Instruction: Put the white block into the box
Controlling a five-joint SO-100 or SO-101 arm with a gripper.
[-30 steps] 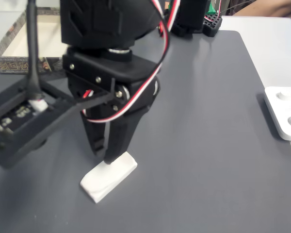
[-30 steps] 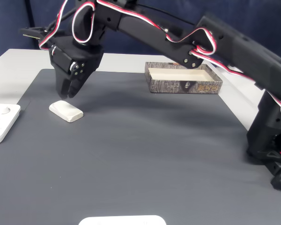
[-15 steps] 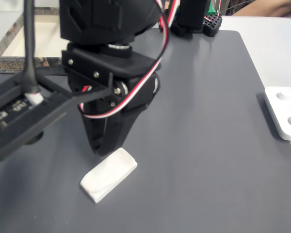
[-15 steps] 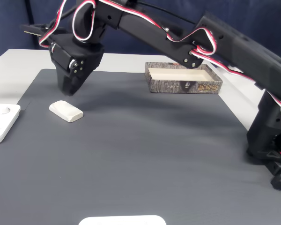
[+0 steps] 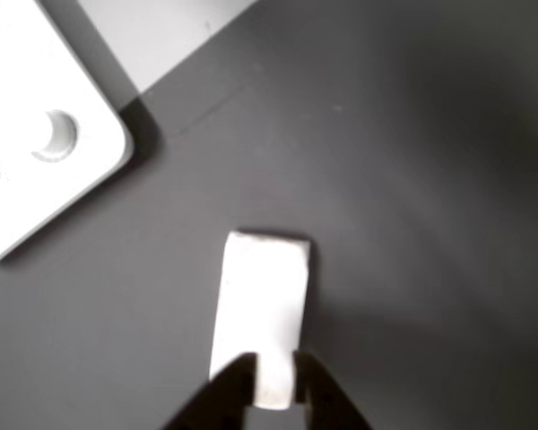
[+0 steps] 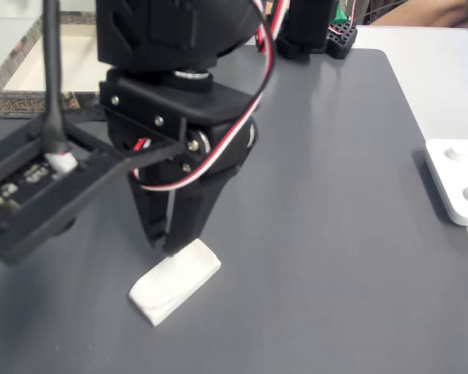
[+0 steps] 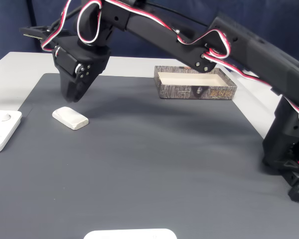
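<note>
Since half a second ago the gripper (image 6: 169, 248) has dipped back toward the white block (image 6: 175, 281), whose near end its body leaves in view; jaws slightly apart, tips straddling the block's 6 o'clock end (image 5: 260, 315); the box (image 7: 195, 84) sits at the mat's 1 o'clock corner

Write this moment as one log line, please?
hand: above white block's end, slightly open | block: flat on mat, ungrasped | box: empty, far side
</note>
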